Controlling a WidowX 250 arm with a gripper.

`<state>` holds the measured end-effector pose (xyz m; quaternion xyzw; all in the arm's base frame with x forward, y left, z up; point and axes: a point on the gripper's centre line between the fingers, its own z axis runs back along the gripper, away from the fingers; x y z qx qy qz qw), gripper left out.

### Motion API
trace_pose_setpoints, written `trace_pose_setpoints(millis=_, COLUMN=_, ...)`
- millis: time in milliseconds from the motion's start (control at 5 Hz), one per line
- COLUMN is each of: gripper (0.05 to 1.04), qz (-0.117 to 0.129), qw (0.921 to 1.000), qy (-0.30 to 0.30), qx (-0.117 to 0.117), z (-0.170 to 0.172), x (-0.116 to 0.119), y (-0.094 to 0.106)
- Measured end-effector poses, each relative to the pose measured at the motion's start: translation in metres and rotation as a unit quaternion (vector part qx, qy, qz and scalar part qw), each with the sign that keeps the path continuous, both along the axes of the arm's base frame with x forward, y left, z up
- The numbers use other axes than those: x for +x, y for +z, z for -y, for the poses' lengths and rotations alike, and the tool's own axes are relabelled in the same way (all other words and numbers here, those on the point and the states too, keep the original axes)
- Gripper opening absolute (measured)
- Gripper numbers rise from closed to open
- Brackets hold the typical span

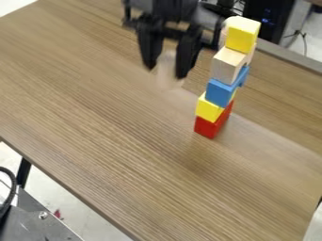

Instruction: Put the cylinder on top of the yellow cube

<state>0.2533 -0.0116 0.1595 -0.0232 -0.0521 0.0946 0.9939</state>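
Black two-finger tool (166,72) was closed on a pale wooden cylinder (167,84), which hung roughly upright between its fingers (187,54) above the bench (107,127), its lower end extending past the tips. Just beside the tool, on the right side of the view, rose a stack: red block (209,127) at the foot, then lower yellow block (207,109), blue block (220,93), natural-wood block (226,66) and, at the summit, the yellow cube (242,37) awaiting its load.

By its look the cylinder was solid wood: light, stiff and hard to damage, needing only a modest squeeze. Its curved side, likely smooth, offered flat fingers little contact and could have let it turn or tilt if pinched off-center. The hold, across opposite sides and toward the upper part, appeared well chosen, leaving the lower end free to meet the cube first. The stack beside the tool, its blocks unevenly aligned, was probably the more delicate party; a level, gentle landing seemed wiser than any downward push.
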Motion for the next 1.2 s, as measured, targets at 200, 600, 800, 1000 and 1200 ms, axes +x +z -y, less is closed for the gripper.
trace_pose_setpoints(millis=200, gripper=0.516, qz=0.014, qw=0.9999, qy=-0.005, qx=-0.009, z=0.003, x=0.013, y=0.027)
trace_pose_setpoints(millis=600, gripper=0.516, qz=0.005, qw=0.9996, qy=-0.026, qx=-0.008, z=0.009, x=0.045, y=0.060)
trace_pose_setpoints(millis=800, gripper=0.516, qz=-0.018, qw=0.9986, qy=-0.047, qx=0.013, z=0.012, x=0.056, y=0.064)
trace_pose_setpoints(millis=1000, gripper=0.516, qz=-0.050, qw=0.9950, qy=-0.082, qx=0.027, z=0.023, x=0.064, y=0.063)
trace_pose_setpoints(millis=1200, gripper=0.516, qz=-0.061, qw=0.9928, qy=-0.097, qx=0.036, z=0.030, x=0.068, y=0.061)
